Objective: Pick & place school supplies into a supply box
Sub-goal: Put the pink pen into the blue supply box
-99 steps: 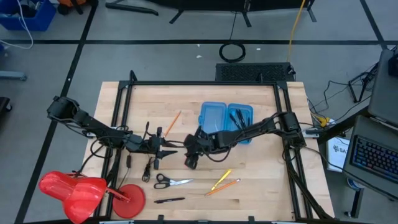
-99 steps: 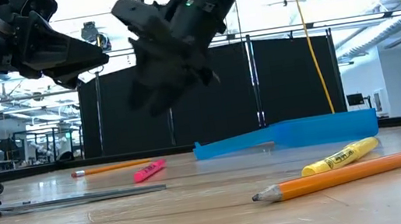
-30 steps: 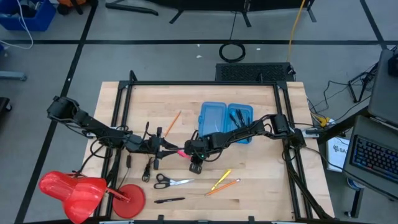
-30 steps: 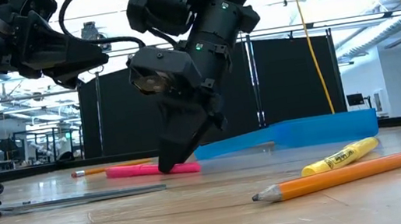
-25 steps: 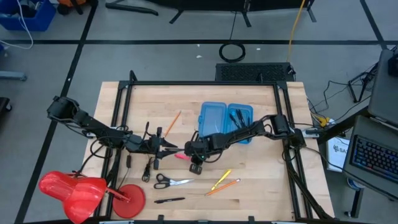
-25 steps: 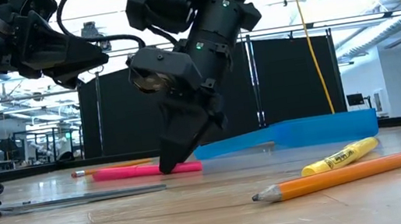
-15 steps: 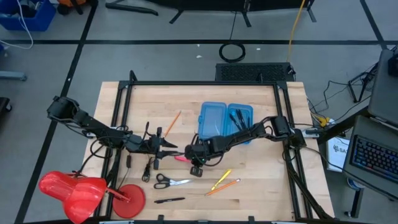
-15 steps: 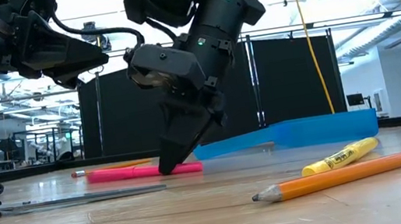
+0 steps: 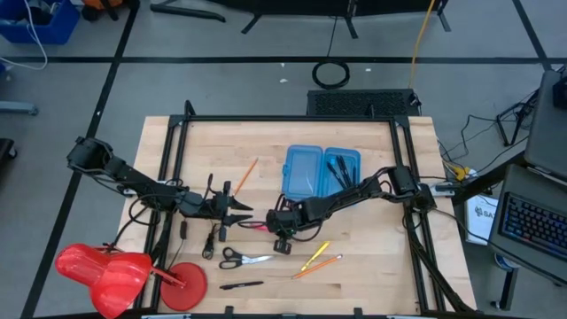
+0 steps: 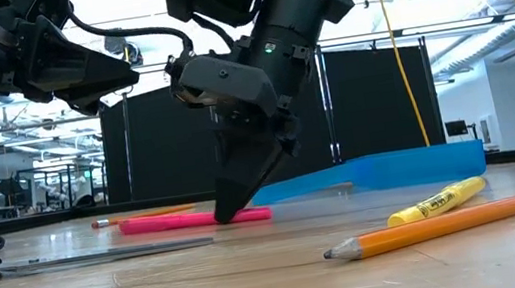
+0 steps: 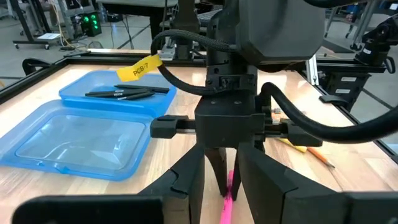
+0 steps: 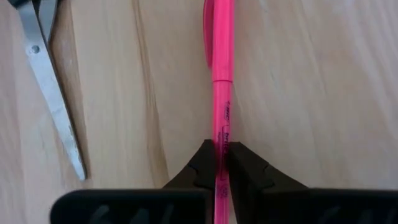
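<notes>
A pink marker (image 12: 222,81) lies flat on the wooden table, with my right gripper (image 12: 221,163) shut on it just left of the table's middle (image 9: 276,227). The open blue supply box (image 9: 321,170) lies behind it, with black pens (image 11: 124,93) in its right half. My left gripper (image 9: 237,210) hangs open above the table just left of the marker, pointing at my right gripper. Scissors (image 9: 246,259), a yellow marker (image 9: 316,253), an orange pencil (image 9: 321,264) and a black pen (image 9: 241,285) lie nearer the front edge. A second orange pencil (image 9: 245,175) lies left of the box. My right gripper pinches the pink marker's printed barrel (image 12: 222,134) between its two fingertips (image 12: 205,163), away from the capped end. The fingers come from above, pointing down, one on each long side of the marker (image 10: 197,218). It lies level on the table along its whole length.
A red plastic object (image 9: 115,270) sits at the table's near left corner. A looped black cable (image 9: 330,73) lies on the floor beyond the far edge. The scissors' blade (image 12: 46,81) lies close beside the held marker. Bare wood shows between the marker and the box.
My right gripper has moved a little toward the table's near edge, its fingertips coming down to the table. The pink marker has slid along with it and still lies flat on the wood.
</notes>
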Robot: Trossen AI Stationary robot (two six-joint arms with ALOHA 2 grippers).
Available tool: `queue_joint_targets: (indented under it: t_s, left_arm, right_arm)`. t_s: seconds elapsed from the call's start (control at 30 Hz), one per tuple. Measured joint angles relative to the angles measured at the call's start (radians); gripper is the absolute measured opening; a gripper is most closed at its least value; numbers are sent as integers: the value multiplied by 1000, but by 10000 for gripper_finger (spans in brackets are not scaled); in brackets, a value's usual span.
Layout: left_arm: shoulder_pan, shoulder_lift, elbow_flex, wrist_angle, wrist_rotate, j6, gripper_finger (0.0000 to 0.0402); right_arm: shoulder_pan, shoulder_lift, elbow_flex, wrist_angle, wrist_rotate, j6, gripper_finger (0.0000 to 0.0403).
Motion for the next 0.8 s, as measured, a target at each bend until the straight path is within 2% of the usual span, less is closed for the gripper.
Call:
queue_joint_targets:
  t_s: [0.53,0.8]
  left_arm:
    - [0,0,0,-10,0,-5,104]
    - [0,0,0,-16,0,-11,104]
  right_arm:
    - [-1,-39,2,-21,55,-5,6]
    - [-2,-71,3,-1,26,-23,4]
